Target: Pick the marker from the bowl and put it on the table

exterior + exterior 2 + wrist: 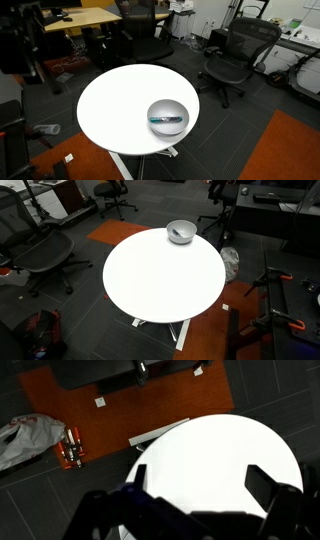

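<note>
Marker (167, 119) in bowl (170, 106), pincer (199, 472) spread wide, empty

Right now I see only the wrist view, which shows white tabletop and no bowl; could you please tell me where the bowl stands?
Observer: In both exterior views the bowl stands close to the rim of the table, well off its middle.
Operator: Thank you. Is the marker in it?
Observer: Yes, the marker lies across the inside of the bowl, with its teal section showing.
Operator: And is the bowl upright?
Observer: Yes, in an exterior view it sits upright with its opening facing up.
</note>
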`<action>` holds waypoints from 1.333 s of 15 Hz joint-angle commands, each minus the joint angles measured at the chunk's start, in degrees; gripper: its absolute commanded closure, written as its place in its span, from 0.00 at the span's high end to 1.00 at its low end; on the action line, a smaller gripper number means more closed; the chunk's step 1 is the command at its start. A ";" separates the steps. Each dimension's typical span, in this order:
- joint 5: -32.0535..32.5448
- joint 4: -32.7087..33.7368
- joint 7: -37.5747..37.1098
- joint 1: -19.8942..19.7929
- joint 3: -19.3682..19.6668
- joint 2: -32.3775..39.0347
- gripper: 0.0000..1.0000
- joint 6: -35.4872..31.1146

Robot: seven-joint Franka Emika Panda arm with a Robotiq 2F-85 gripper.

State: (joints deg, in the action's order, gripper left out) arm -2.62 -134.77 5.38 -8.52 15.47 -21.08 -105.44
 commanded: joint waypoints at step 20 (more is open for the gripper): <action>-3.59 26.87 -7.75 -2.57 -4.44 44.71 1.00 -30.75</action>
State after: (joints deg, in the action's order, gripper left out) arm -3.91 -113.08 -1.41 -9.30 12.65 19.02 -136.11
